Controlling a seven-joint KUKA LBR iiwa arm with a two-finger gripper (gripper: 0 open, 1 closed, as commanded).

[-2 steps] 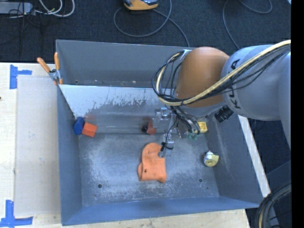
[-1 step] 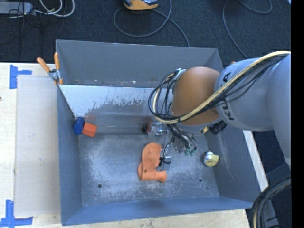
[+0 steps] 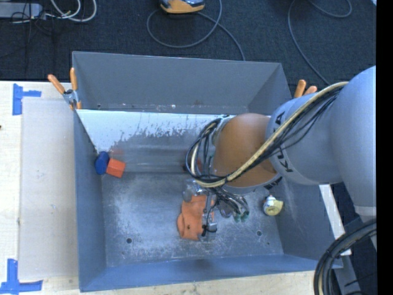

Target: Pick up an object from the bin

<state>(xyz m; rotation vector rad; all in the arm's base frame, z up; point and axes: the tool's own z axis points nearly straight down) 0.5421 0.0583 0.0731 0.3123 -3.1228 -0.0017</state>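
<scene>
Grey bin (image 3: 123, 238). Arm (image 3: 331, 140) in from 3 o'clock. Pincer (image 3: 207, 221) right against orange lump (image 3: 189, 221), 5 o'clock of centre; opening cannot tell. Orange block (image 3: 115, 168) touching blue block (image 3: 101, 163), 10 o'clock. Small yellow-white thing (image 3: 272, 206), 3 o'clock.

Inside the bin (image 3: 153, 128), bright light hits the lower back wall; upper back wall shaded.

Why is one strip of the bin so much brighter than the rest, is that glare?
Camera view: likely light, not glare; a pale band crosses the bin's back wall, brightest at its left above the blue block and orange block, the wall above it shaded. The floor round the gripper and the orange lump by it looks dimmer, under the arm.
</scene>
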